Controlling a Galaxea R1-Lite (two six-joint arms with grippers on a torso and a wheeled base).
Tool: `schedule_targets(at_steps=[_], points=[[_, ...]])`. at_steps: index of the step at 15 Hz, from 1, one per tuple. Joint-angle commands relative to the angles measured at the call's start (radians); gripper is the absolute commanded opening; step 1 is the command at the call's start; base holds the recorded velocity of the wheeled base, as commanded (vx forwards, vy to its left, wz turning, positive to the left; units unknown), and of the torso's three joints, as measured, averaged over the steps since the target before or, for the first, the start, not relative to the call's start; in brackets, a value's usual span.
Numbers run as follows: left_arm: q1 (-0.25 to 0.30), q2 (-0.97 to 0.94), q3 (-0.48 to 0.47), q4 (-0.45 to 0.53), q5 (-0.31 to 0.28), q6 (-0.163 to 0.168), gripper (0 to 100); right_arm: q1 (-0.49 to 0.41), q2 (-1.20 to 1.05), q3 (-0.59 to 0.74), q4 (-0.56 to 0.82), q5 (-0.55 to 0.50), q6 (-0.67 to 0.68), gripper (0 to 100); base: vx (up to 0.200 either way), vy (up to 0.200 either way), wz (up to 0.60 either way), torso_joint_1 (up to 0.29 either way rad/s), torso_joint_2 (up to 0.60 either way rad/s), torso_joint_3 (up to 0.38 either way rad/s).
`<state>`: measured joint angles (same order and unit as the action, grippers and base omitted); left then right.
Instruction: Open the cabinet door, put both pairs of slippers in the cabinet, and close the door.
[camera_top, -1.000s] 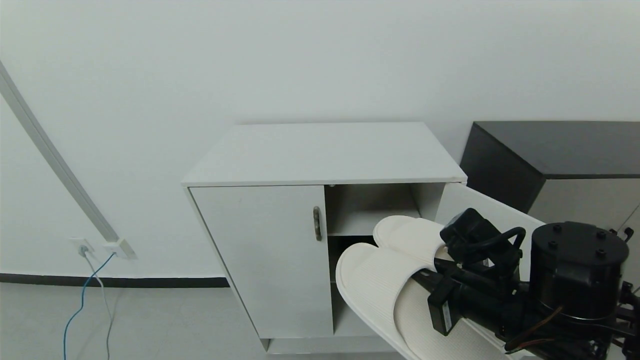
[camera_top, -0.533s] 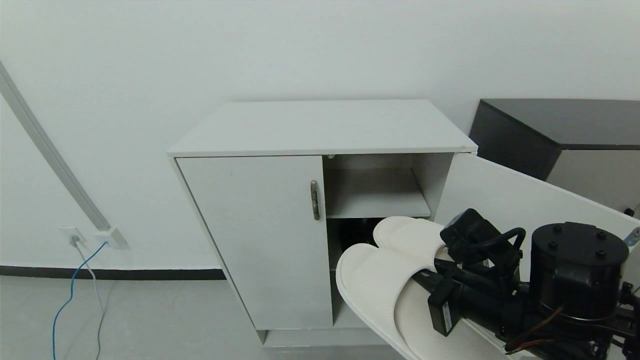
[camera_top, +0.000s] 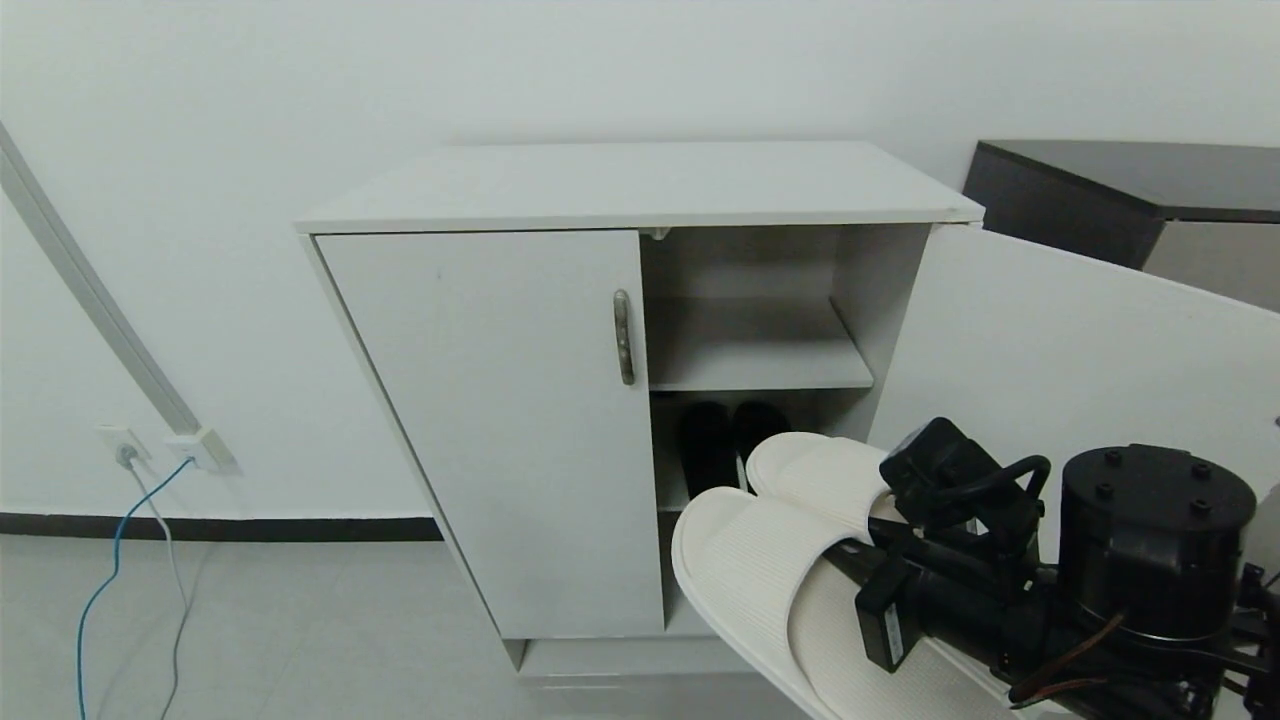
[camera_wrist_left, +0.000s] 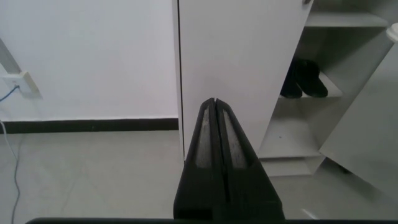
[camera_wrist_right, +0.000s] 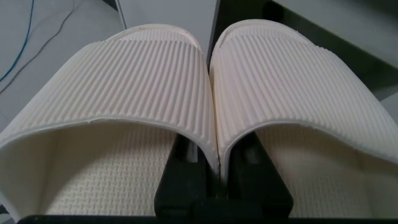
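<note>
Currently, a pair of cream slippers (camera_top: 770, 560) is clamped side by side in the right gripper (camera_wrist_right: 214, 158), whose fingers pinch the slippers' touching inner walls. Just beyond the fingertips is the cabinet (camera_top: 640, 185), with its right door (camera_top: 1060, 350) open. Black slippers (camera_top: 730, 440) rest on a lower shelf (camera_wrist_left: 333, 92). The left gripper (camera_wrist_left: 214, 104) has its fingers pressed together, empty, and faces the closed left door (camera_top: 480, 420).

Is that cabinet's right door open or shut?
Open: the right door stands wide, baring the shelf and black slippers inside; the left door is shut.
</note>
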<state>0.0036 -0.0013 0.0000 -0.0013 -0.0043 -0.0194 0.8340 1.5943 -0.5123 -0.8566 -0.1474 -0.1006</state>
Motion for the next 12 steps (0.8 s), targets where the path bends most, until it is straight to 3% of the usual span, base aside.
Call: schedule_targets(at_steps=[1,7,12], points=[[-0.001,0.001,0.000,0.000,0.000,-0.001,0,0.000,0.003,0.000,-0.001,0.000,-0.001,0,0.000,0.000,0.00,-0.095,0.44,0.354],[-0.001,0.001,0.000,0.000,0.000,-0.001,0,0.000,0.015,0.000,-0.001,0.000,-0.001,0,0.000,0.000,0.00,-0.035,0.44,0.395],[-0.001,0.001,0.000,0.000,0.000,-0.001,0,0.000,0.092,-0.028,-0.032,-0.032,0.006,0,0.000,0.000,0.00,0.005,0.10,0.101]])
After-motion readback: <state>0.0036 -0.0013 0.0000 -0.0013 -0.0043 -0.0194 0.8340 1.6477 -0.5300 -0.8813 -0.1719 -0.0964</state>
